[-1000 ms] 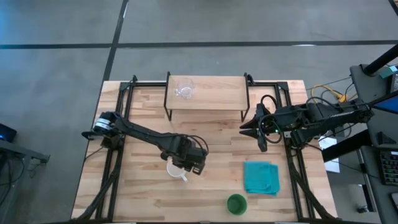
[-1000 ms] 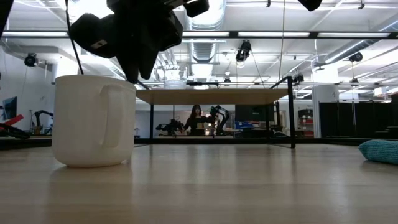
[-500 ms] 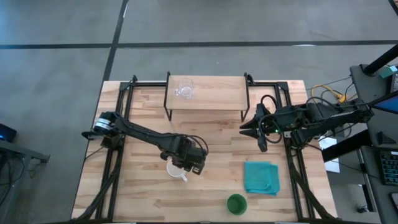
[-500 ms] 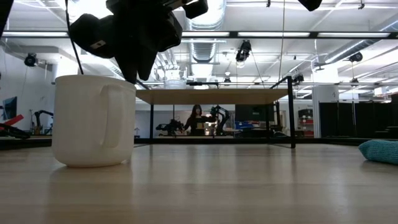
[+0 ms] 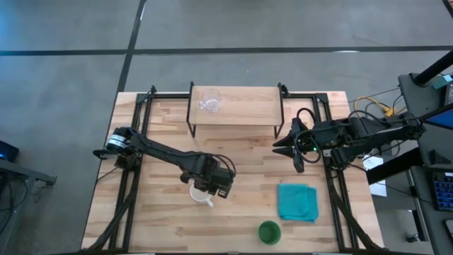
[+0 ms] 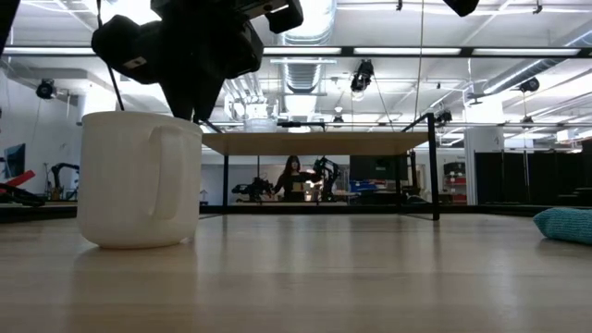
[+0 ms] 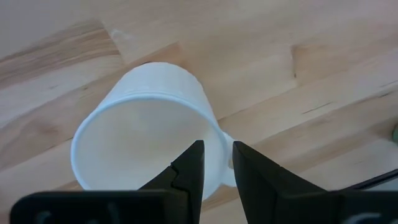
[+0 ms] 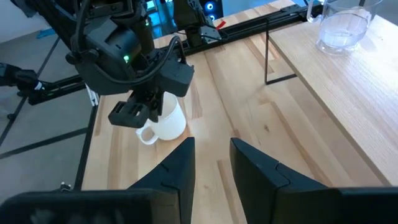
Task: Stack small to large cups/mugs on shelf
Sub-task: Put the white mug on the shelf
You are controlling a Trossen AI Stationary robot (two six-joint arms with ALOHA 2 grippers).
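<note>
The white handled mug (image 5: 200,193) stands upright on the tabletop (image 5: 241,212) in its near-left part, handle toward the near edge, with bare wood on every side of it; the green handleless cup (image 5: 268,231) sits well apart at the near edge, just beside the teal folded cloth (image 5: 296,202), and the small clear glass cup (image 5: 209,102) stands on the left part of the shelf (image 5: 248,106) at the far side, leaving the board's right part bare; the stretch of table between mug and shelf is open. The left gripper (image 7: 216,168) hangs over the mug; its jaws are parted only narrowly and straddle the wall on the handle side, one finger (image 7: 186,171) inside the rim and the other outside by the handle, though whether they press the wall cannot be told. The right gripper (image 5: 283,144) waits off the shelf's right end, high over the table; its jaws stand slightly apart, holding nothing.
</note>
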